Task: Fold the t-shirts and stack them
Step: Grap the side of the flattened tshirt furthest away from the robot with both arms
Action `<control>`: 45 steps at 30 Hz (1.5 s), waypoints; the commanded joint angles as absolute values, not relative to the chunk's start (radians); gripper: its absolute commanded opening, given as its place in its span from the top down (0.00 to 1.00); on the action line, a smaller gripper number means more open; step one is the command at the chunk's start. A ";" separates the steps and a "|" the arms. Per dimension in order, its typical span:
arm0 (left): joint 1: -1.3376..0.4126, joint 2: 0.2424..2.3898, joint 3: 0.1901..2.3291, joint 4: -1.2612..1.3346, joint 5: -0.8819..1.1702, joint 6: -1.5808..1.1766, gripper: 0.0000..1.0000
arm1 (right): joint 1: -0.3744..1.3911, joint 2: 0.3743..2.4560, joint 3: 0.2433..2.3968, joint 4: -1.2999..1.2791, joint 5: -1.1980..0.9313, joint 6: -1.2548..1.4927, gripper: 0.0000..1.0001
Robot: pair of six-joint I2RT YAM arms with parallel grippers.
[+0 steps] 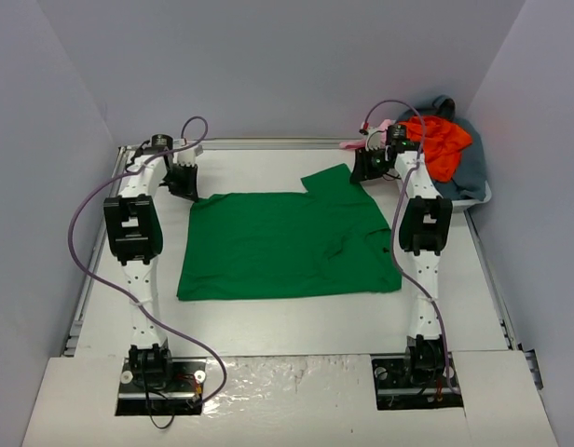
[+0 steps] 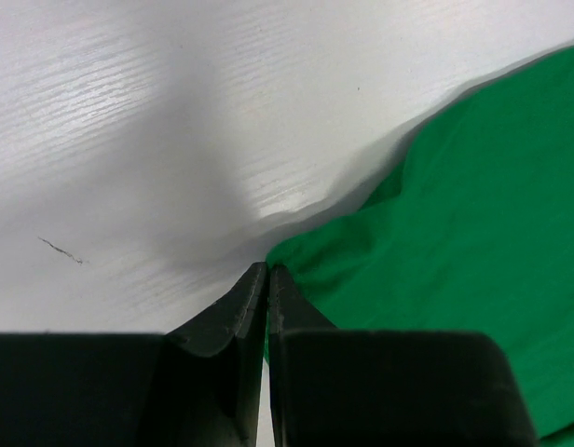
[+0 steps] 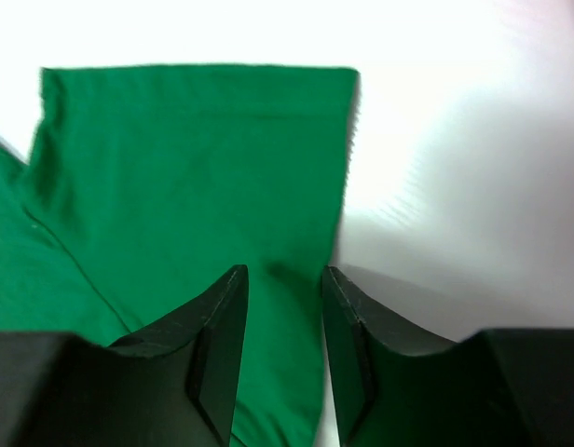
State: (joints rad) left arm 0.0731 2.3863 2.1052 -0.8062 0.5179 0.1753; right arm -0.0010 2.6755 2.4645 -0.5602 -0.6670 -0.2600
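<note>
- White tabletop [image 1: 268,326] inside pale grey walls was my working surface, with both arms reaching toward its far side.
- My green t-shirt [image 1: 287,247] lay spread flat in the middle of the table, one sleeve [image 3: 203,158] sticking out at the far right.
- An orange-red shirt [image 1: 441,144] sat heaped on a grey-blue one [image 1: 469,172] in the far right corner, well apart from the green one.
- My left gripper [image 2: 267,270] was low at the shirt's far left corner, jaws pressed together and tips right at the cloth's edge. I could not tell whether a pinch of fabric was caught between them.
- My right gripper [image 3: 283,271] hung over the sleeve with its jaws partly apart and nothing between them; the cloth lay flat below.
- I judged the shirt light, limp and thin. It would drape and crease wherever I lifted it, and a single layer could slip out of a shallow pinch.
- Corners, hems and the sleeve edge looked like the best places to take hold. Gripping two matching points at once should have kept the fold square.
- Dragging it across the smooth table risked bunching it up.
</note>
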 commanded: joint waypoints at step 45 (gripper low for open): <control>0.057 2.341 2.068 -0.762 0.446 0.216 0.97 | 0.006 2.887 2.685 -0.368 -0.764 -0.057 0.67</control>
